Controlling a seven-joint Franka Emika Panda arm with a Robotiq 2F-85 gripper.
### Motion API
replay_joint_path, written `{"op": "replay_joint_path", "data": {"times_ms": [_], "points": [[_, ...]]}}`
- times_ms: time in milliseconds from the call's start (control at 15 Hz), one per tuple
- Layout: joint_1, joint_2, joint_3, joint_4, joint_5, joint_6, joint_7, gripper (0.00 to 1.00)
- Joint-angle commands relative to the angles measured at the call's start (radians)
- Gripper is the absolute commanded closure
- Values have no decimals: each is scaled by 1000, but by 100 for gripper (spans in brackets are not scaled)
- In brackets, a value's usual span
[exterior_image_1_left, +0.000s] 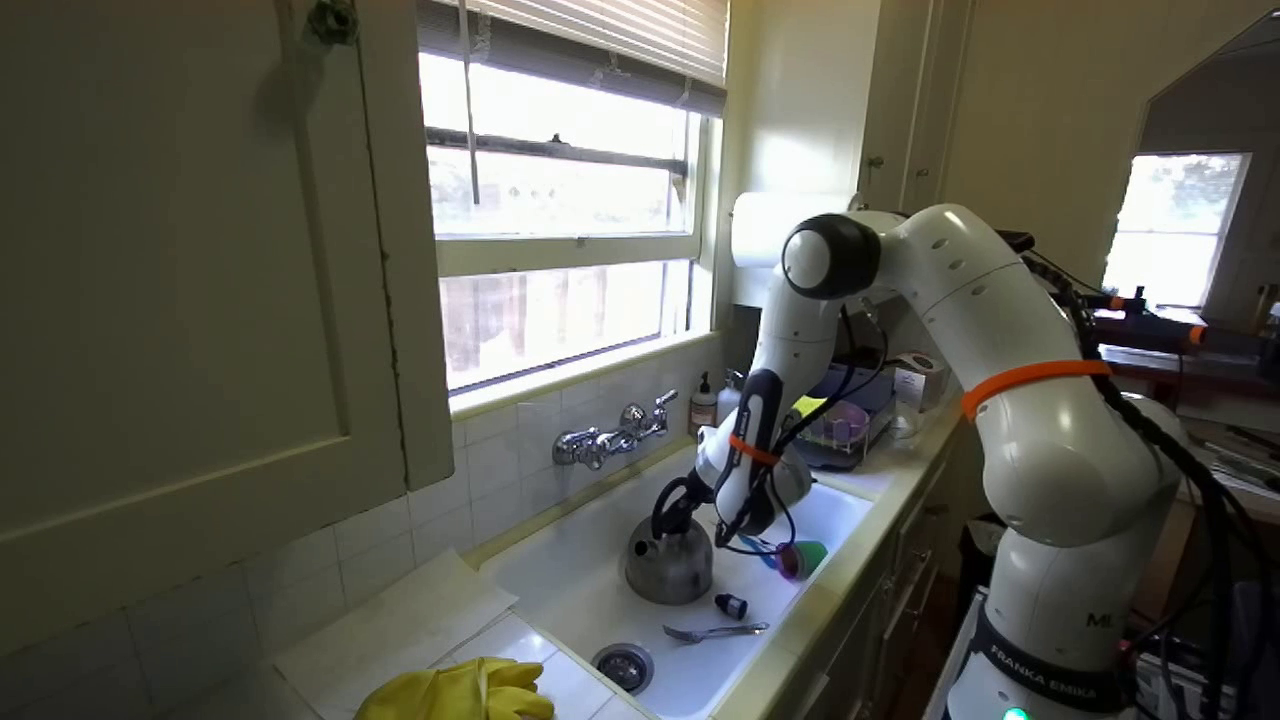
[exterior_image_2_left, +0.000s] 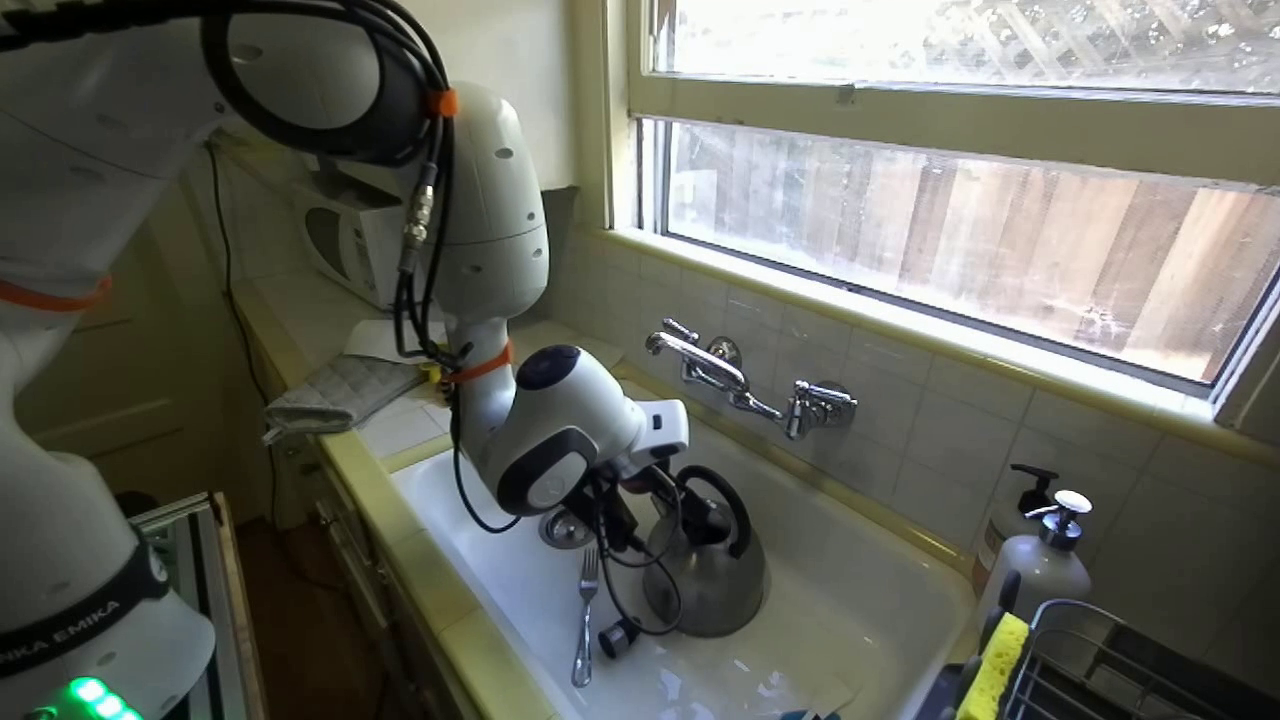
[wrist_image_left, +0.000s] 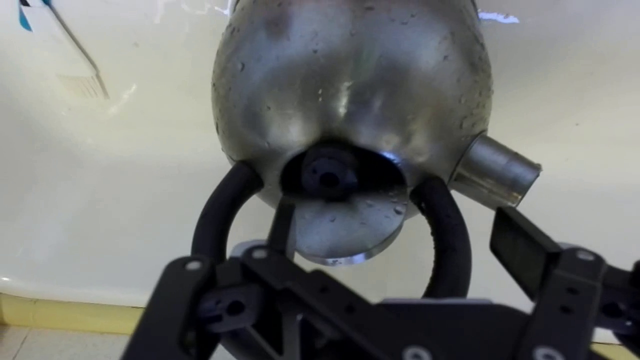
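Dull steel promises us a stiff kettle (exterior_image_1_left: 668, 570), probably weighty, and slippery where wet. It stands in the sink (exterior_image_2_left: 850, 570), between the window-side edge (exterior_image_2_left: 850, 503) and the front edge (exterior_image_2_left: 440, 595). Our gripper (wrist_image_left: 394, 220) is spread wide and clenches nothing; one side of the black handle (wrist_image_left: 447, 245) shows between its fingers (wrist_image_left: 522, 252). We judge that handle the surest place to hold.

a daylit window (exterior_image_1_left: 570, 252) topped by blinds (exterior_image_1_left: 620, 35) sits above a tiled wall (exterior_image_2_left: 920, 400), beside a painted cabinet (exterior_image_1_left: 190, 250).

Satin metal kettle (wrist_image_left: 350, 90); glossy sink (wrist_image_left: 125, 210)
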Motion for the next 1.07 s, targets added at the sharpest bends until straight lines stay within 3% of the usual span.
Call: {"op": "replay_joint_path", "data": {"times_ms": [0, 200, 267, 333, 1000], "points": [[-13, -11, 1, -16, -3, -17, 23, 0], [-9, -11, -7, -12, 6, -25, 24, 1], [-8, -10, -9, -10, 7, -26, 23, 6], [-9, -5, -10, -6, 8, -19, 23, 26], [14, 124, -37, 37, 45, 155, 12, 99]]}}
